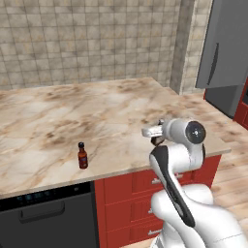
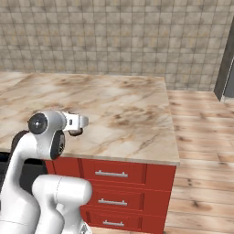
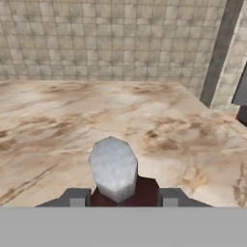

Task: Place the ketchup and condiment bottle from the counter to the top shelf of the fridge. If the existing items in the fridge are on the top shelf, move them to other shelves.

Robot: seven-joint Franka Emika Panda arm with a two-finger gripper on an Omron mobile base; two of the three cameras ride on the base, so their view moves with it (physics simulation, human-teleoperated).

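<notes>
Maroon glass with a pale grey cap sits squarely between the two dark finger tips in the hand view: this is the ketchup (image 3: 116,179), and the gripper (image 3: 118,198) is part-closed on its body, one finger (image 3: 75,197) pressed against each side. From the base cameras the same bottle is mostly hidden behind the white hand, only a dark sliver showing at the gripper (image 1: 156,138) above the near edge of the counter (image 1: 58,121), towards its right end.

Left of the arm, also close to the near edge, the condiment bottle (image 1: 83,156) stands upright on the stone, well apart from the hand. Under the worktop lie red drawer fronts (image 2: 114,173) and, further left, a black appliance (image 1: 46,215).

Beyond the bottle the marbled top runs back bare to a beige tiled wall (image 2: 114,36). At far right, past the counter's end and across a strip of wooden floor (image 2: 201,151), stands the grey fridge (image 1: 225,48) with its red side edge; its door hides the shelves.
</notes>
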